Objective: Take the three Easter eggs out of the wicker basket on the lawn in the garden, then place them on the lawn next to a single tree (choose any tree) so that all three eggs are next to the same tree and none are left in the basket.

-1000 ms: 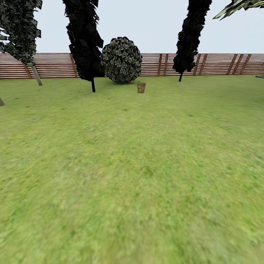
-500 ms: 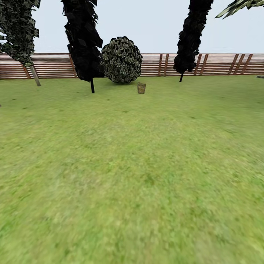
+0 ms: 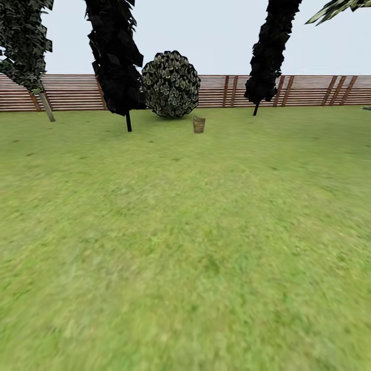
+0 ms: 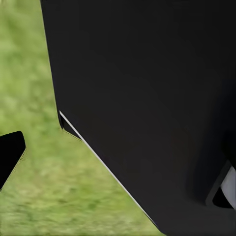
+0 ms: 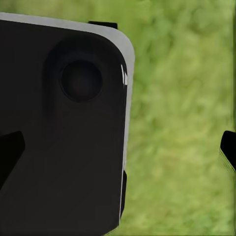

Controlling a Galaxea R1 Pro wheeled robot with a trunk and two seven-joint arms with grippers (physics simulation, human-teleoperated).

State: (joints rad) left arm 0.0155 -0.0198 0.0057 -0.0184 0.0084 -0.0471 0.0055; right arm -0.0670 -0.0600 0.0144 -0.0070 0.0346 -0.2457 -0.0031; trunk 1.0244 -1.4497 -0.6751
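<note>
Short mottled green lawn (image 3: 185, 247) stretches ahead of me in the garden. Far off on it, in front of a round bush, stands a small brownish tapered container (image 3: 199, 124); I cannot tell what it is at this distance. The Easter eggs are out of view. At the far left a tree (image 3: 24, 41) rises on a leaning pale grey trunk (image 3: 47, 106). My left gripper (image 4: 118, 152) shows one black fingertip (image 4: 10, 153) over grass, set far out. My right gripper (image 5: 118, 152) is open, its fingertips (image 5: 228, 150) wide apart with nothing between them.
A brown slatted fence (image 3: 309, 90) closes the far side. Two narrow dark ragged trees (image 3: 116, 56) (image 3: 270, 51) and a round leafy bush (image 3: 171, 84) stand before it. A palm frond (image 3: 337, 7) hangs in at the top right. My own black body panels (image 4: 147, 98) (image 5: 64, 132) sit close to both wrist cameras.
The whole head view has crept forward a little: the far trees and the small container have spread slightly outward and downward. That is the camera moving, not the things.
</note>
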